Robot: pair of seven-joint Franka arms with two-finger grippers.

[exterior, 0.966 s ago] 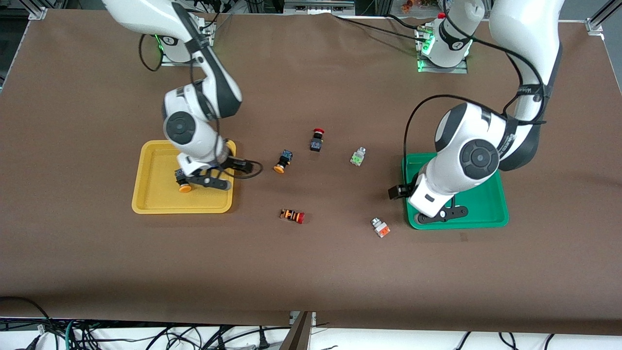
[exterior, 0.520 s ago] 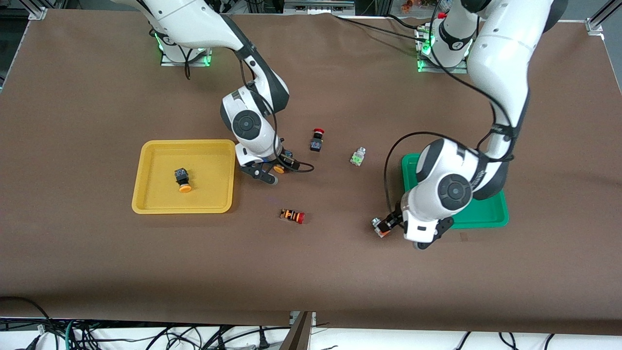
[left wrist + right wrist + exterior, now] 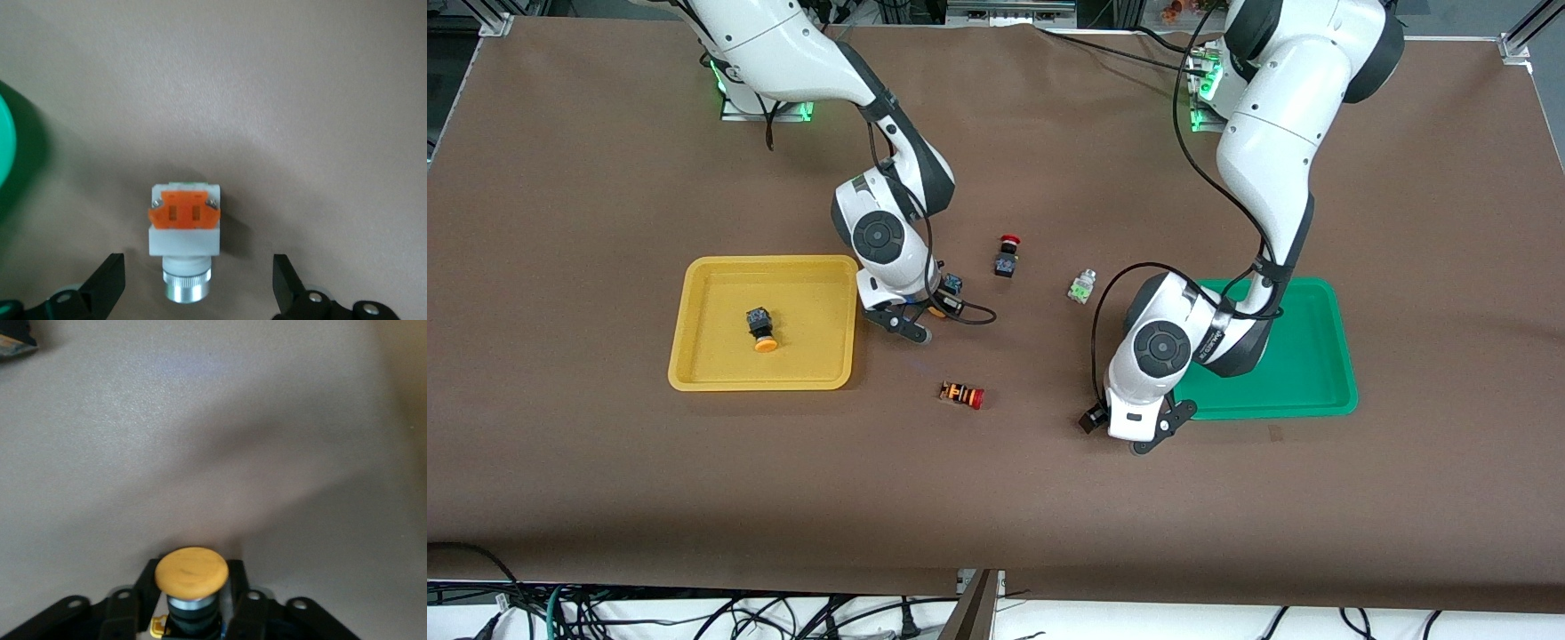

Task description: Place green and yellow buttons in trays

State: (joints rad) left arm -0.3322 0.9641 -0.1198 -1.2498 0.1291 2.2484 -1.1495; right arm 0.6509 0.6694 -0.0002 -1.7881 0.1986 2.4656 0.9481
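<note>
I see my right claw (image 3: 193, 613) down at the table (image 3: 996, 498), just beside the yellow tray (image 3: 694, 356) on the side toward the left arm's end, its fingers (image 3: 143, 587) closed against a black-bodied button with a yellow-orange cap (image 3: 191, 572). A second yellow-capped button (image 3: 760, 327) lies in the yellow tray. My left claw (image 3: 199, 287) is low over the table, just beside the green tray (image 3: 1316, 356) at the corner nearest the front camera, its fingers (image 3: 107, 280) spread wide on either side of the silver-bodied, orange-faced button (image 3: 183, 243) without touching it. The silver, green-faced button (image 3: 1081, 287) lies on the table between the trays, close to the green one. A black button with a red cap (image 3: 1007, 256) and an orange-striped button with a red cap (image 3: 961, 394) also lie between the trays, the striped one nearer the front camera.
</note>
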